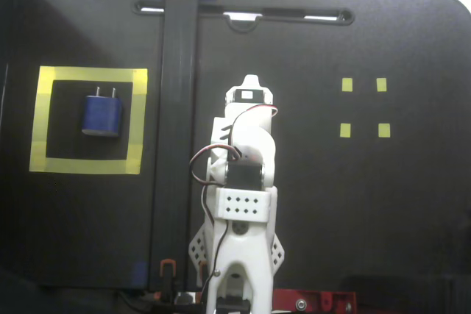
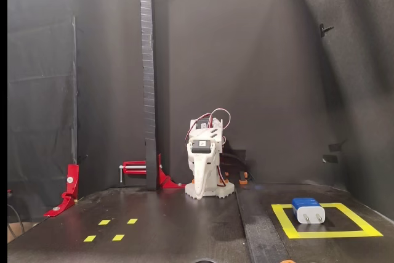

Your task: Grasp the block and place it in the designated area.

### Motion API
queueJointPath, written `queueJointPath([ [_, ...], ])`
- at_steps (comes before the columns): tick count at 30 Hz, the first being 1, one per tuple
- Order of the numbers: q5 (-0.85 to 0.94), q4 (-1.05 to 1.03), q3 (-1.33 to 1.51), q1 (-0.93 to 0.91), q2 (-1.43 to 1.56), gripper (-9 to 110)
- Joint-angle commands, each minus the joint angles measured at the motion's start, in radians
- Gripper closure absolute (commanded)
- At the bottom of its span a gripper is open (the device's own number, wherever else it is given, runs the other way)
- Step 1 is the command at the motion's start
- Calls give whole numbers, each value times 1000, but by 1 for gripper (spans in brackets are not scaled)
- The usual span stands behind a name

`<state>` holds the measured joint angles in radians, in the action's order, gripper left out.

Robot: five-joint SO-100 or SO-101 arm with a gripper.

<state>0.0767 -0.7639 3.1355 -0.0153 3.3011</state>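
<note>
Block (image 1: 101,115) inside designated area (image 1: 87,165); black strip (image 1: 178,108) between it and folded arm (image 1: 243,182); gripper (image 2: 199,192) state unclear.

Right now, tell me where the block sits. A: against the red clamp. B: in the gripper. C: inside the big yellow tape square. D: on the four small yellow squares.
C: the block lies on the black centre of the tape square, and the folded arm is clear of it.

Dim black walls (image 2: 258,60) enclose a black tabletop (image 1: 353,204) with a black post (image 2: 146,78) standing upright.
</note>
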Motion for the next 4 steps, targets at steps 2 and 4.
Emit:
queueJointPath([
  [2, 3, -3, 6, 2, 3, 101],
  [4, 3, -3, 6, 2, 3, 101],
])
